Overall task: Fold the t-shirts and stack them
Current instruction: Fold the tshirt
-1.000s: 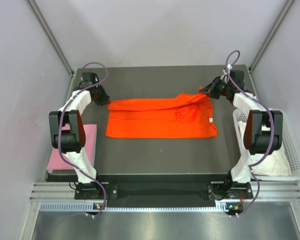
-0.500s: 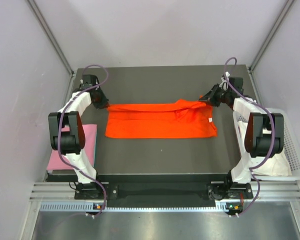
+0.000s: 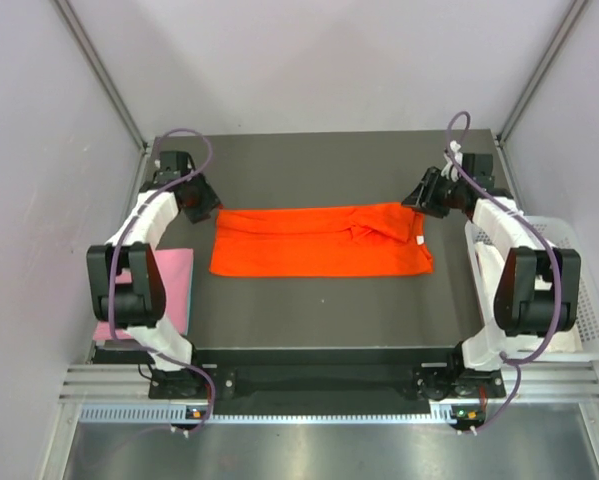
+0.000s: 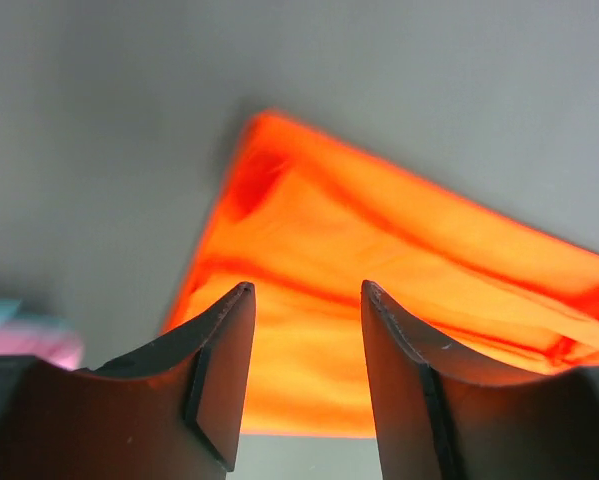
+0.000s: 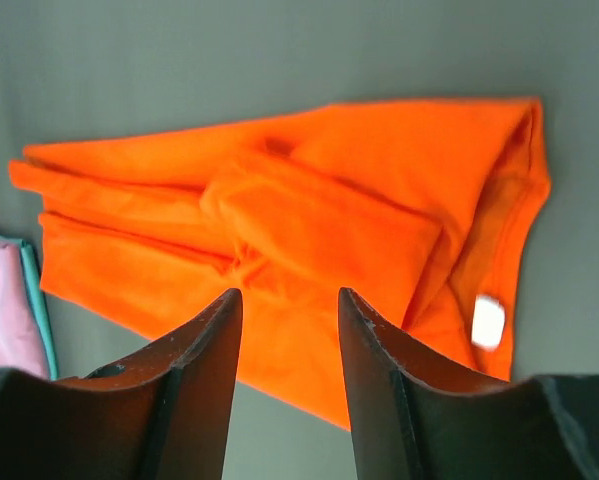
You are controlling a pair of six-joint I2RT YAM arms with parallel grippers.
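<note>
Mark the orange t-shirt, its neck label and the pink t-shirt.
orange t-shirt (image 3: 309,245), top view, middle of the folded body
white neck label (image 5: 488,322), right wrist view, label's centre
pink t-shirt (image 3: 178,285), top view, its uncovered right strip

Soft, even light from above; shadows are faint. The top view is sharp; the left wrist view blurs, its fingers (image 4: 219,390) dark.

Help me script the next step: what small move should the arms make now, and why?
Probably move both grippers inward along the orange t-shirt's back edge and grip there for a crosswise fold. It lies as a long flat band, and both grippers hang open, empty.
</note>
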